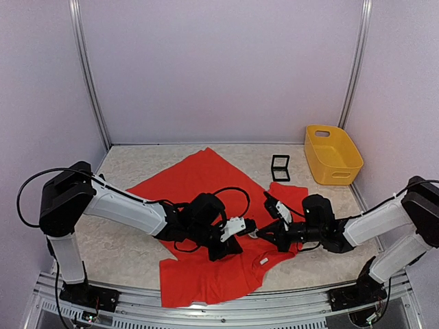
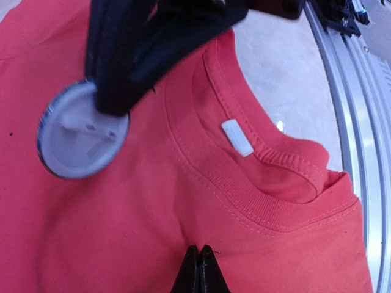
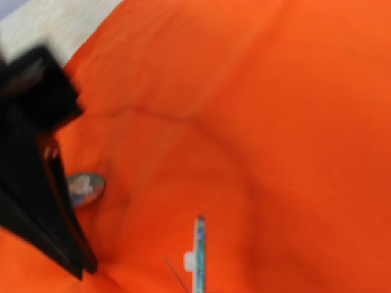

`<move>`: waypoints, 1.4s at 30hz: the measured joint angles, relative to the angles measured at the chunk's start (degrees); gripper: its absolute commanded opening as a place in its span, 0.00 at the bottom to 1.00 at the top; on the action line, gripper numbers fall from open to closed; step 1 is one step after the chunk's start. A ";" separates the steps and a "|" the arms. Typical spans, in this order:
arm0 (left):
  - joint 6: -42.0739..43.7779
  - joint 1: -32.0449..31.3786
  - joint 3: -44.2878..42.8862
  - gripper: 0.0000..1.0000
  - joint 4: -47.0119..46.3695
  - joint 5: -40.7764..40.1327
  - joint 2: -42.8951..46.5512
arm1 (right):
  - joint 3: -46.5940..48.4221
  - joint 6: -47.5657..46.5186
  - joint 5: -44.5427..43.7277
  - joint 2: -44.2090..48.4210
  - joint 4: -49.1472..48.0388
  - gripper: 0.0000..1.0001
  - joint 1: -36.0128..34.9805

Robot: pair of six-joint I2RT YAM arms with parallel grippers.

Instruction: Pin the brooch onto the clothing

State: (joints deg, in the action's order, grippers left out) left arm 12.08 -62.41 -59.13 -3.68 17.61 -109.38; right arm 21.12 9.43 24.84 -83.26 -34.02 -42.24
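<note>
Plainly both arms meet over the red T-shirt (image 1: 199,178), which lies spread across the middle of the worktop (image 1: 116,257) with its collar (image 2: 232,183) toward the bottom of the overhead view. The right tool (image 2: 116,91) is clamped on the rim of the brooch (image 2: 73,140), holding the disc at the left of the left wrist view with its pale back showing, close over the chest cloth. That is probably so the pin can be angled into the fabric. In the right wrist view the disc shows edge-on at bottom centre with a thin pin beside it, but blur hides whether the point touches cloth. The left tool (image 2: 200,259) is closed tight at the bottom centre of its own view, tips on the fabric and seemingly nipping a small fold below the collar. My guess is that it anchors the shirt so it cannot slide under the pin. The collar's thick ribbing runs diagonally between the brooch and the white label (image 2: 237,138); the single layer left of it looks the easier place to pierce. Room is tight between the two tools, which are nearly touching in the overhead view. Beyond the collar lie bare worktop and the metal rail (image 2: 360,122) at the frame's right edge, while the yellow basket (image 1: 333,154) and a small black frame (image 1: 280,166) stand well apart, upper right.
</note>
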 measured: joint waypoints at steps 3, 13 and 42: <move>-1.49 0.35 0.07 0.00 -2.97 2.27 0.72 | -2.10 -4.42 -3.45 -0.17 -5.53 0.00 -3.61; -3.69 0.72 0.35 0.00 -6.19 6.16 1.03 | -6.08 -16.85 -13.75 -5.42 -20.20 0.00 -11.13; -4.44 1.38 0.61 0.02 -6.38 8.09 1.25 | -11.67 -21.81 -14.97 -2.29 -23.17 0.00 -15.72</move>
State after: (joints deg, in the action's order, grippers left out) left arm 7.64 -61.04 -58.52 -10.07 25.69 -108.14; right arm 9.45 -12.38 9.87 -85.56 -57.19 -57.95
